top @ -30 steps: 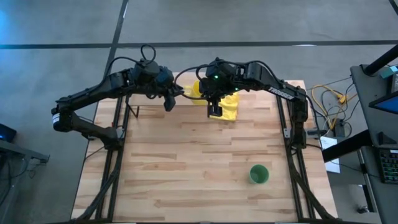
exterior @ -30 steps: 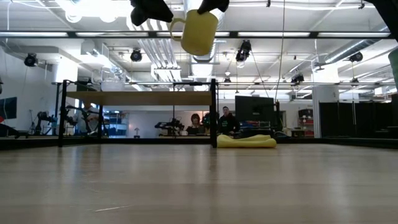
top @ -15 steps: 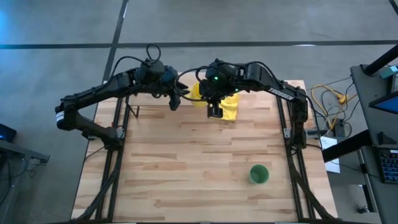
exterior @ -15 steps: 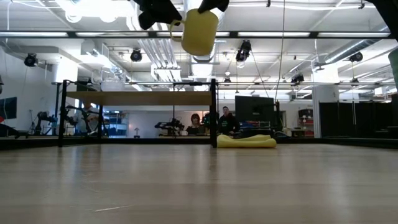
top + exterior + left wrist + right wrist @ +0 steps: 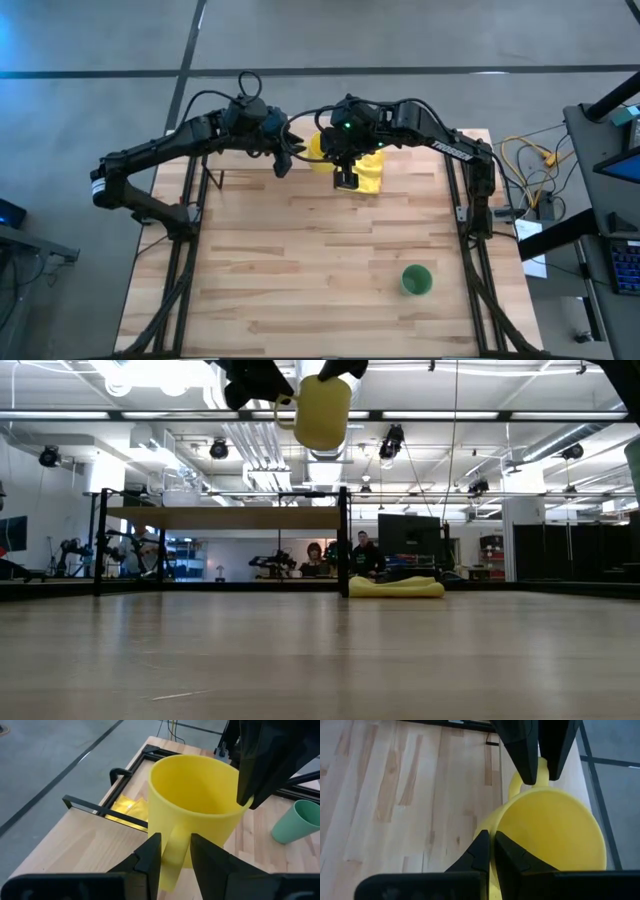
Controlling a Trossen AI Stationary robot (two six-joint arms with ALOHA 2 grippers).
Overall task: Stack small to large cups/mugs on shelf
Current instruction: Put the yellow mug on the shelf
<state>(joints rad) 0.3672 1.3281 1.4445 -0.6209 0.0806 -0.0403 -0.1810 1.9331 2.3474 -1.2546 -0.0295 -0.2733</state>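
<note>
Since a second ago the left arm has swung inward along the far edge of the worktop (image 5: 300, 270), bringing its end effector (image 5: 175, 855) up to the yellow mug's (image 5: 197, 805) handle, which now sits between its two spread fingers, not yet pinched as far as I can judge. That looks like a handover: the right end effector (image 5: 492, 852) is clamped on the mug's rim, one finger inside and one outside, holding it upright in the air above the far edge, so the handle is left free for the other arm. Nearest the front, toward the right corner, the green cup (image 5: 416, 279) stands alone, untouched. Farther back, to the right of the mug, lies the yellow cloth (image 5: 370, 172), and to the left of it the shelf (image 5: 225, 518) with its black frame bars stands at the far edge. White lettering shows on the right arm's forearm in the high view, too small to read with confidence.
</note>
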